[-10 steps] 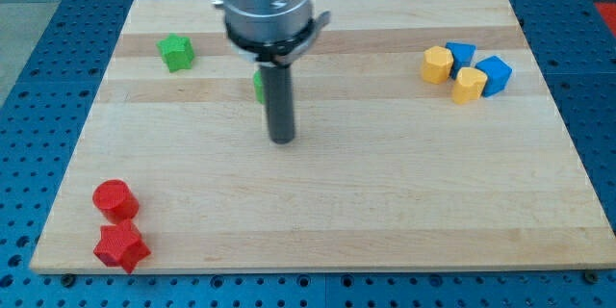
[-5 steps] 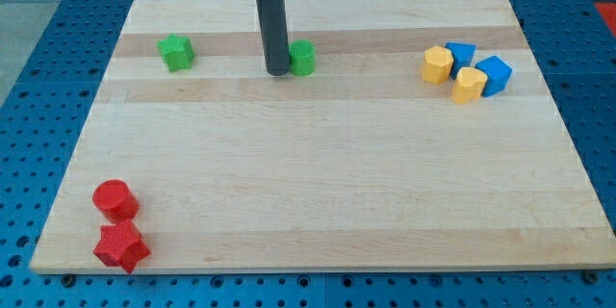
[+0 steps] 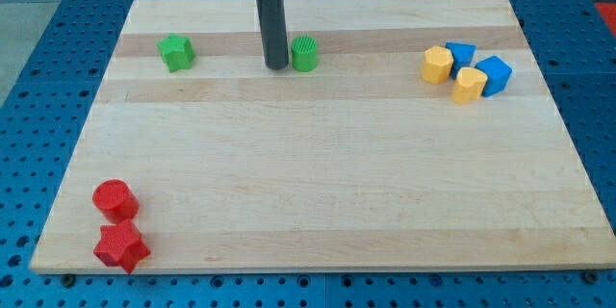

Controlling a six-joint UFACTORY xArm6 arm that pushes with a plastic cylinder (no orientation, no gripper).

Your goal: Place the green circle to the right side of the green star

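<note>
No hand shows, only my tip (image 3: 277, 65) just left of the green circle (image 3: 304, 54), seemingly touching it, well right of the green star (image 3: 176, 52) on the table (image 3: 318, 192), rod cut off above.

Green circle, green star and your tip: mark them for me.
green circle (image 3: 304, 54): camera view, its ridged side.
green star (image 3: 176, 52): camera view, top face.
my tip (image 3: 275, 65): camera view, rod's lower end, beside the circle's left.

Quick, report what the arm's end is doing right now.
No gripper: my tip holds nothing and sits just left of the green circle, right of the green star.
</note>
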